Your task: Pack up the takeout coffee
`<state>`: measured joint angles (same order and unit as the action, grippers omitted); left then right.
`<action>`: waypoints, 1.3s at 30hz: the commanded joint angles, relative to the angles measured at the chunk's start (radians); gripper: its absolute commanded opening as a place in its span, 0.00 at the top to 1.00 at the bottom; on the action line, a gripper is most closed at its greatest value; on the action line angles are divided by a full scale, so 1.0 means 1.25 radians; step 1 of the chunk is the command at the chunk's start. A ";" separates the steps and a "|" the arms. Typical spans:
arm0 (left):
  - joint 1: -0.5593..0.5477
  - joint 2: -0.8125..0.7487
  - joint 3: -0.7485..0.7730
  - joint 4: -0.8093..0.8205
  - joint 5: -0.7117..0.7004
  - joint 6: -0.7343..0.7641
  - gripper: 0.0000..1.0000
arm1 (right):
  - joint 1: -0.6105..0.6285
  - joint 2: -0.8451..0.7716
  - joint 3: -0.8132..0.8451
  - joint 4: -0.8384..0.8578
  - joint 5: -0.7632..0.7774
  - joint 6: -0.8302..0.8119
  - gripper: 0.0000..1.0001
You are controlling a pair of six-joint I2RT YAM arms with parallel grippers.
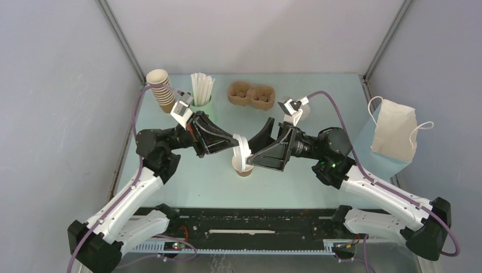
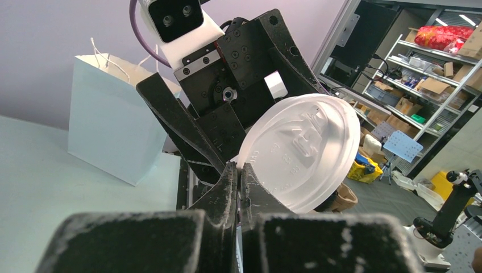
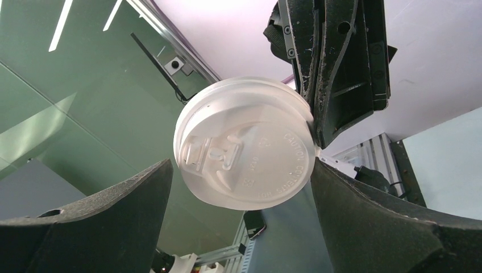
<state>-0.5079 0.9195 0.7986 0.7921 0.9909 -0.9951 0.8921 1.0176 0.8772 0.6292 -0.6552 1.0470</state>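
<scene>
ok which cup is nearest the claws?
The lone brown cup mid-table, below the held white lid; the cup stack and mint straw cup stand back left.

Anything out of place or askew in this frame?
Yes: the white lid is off the paper cup, pinched by its rim in the left pincer and tilted on edge above the cup. The right pincer stands open around it. No spill visible.

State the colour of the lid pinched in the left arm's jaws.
White. The lid shows best in the right wrist view, seen face-on.
</scene>
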 commanded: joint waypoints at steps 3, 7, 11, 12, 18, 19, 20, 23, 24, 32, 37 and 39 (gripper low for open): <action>0.001 0.000 -0.013 0.015 -0.003 0.001 1.00 | 0.001 0.018 0.005 0.049 -0.005 0.040 0.00; 0.001 0.001 -0.014 0.015 -0.004 0.001 1.00 | -0.002 0.031 0.005 0.070 -0.008 0.057 0.00; 0.001 0.001 -0.014 0.015 -0.007 0.002 1.00 | -0.011 0.029 0.005 0.062 -0.003 0.056 0.00; 0.001 0.000 -0.014 0.015 -0.008 0.002 1.00 | -0.013 0.025 0.005 0.045 0.003 0.049 0.00; 0.004 -0.007 -0.012 -0.023 -0.022 0.030 1.00 | -0.020 0.022 0.004 -0.013 0.019 0.029 0.00; 0.005 -0.006 -0.012 -0.024 -0.021 0.030 1.00 | -0.020 0.026 0.005 -0.003 0.015 0.036 0.00; 0.007 -0.005 -0.011 -0.025 -0.019 0.031 1.00 | -0.021 0.032 0.005 0.010 0.009 0.045 0.00; 0.012 -0.003 -0.010 -0.025 -0.016 0.030 1.00 | -0.027 0.036 0.005 0.043 0.001 0.069 0.00; 0.012 -0.002 -0.009 -0.025 -0.016 0.030 1.00 | -0.028 0.035 0.005 0.052 0.000 0.076 0.00; 0.015 0.007 -0.008 -0.037 -0.020 0.035 1.00 | -0.033 0.023 0.004 -0.001 0.011 0.053 0.05; 0.017 0.007 -0.006 -0.057 -0.025 0.045 0.99 | -0.037 0.012 0.004 -0.017 0.016 0.042 0.07; 0.019 0.009 -0.006 -0.066 -0.028 0.049 0.92 | -0.040 0.011 0.005 -0.019 0.014 0.045 0.09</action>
<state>-0.4938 0.9295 0.7986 0.7177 0.9733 -0.9665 0.8513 1.0554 0.8772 0.6128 -0.6399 1.1164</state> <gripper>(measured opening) 0.029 0.929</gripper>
